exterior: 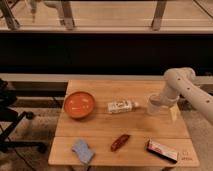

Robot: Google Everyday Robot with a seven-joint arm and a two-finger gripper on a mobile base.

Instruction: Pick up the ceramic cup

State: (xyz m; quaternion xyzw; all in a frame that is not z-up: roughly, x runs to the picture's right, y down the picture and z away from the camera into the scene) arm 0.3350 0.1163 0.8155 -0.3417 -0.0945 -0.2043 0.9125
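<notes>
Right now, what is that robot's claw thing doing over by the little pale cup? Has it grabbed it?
End effector: at the small pale whitish-grey ceramic cup near the wooden table's right edge; whether it grips the cup cannot be told.

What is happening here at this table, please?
A white robot arm reaches in from the right, and its gripper is at the ceramic cup near the right edge of the wooden table; whether it grips the cup cannot be told. The cup looks to be on the table, not lifted. The orange bowl, the plastic bottle lying on its side, a blue sponge, a red item and a snack packet are untouched.
</notes>
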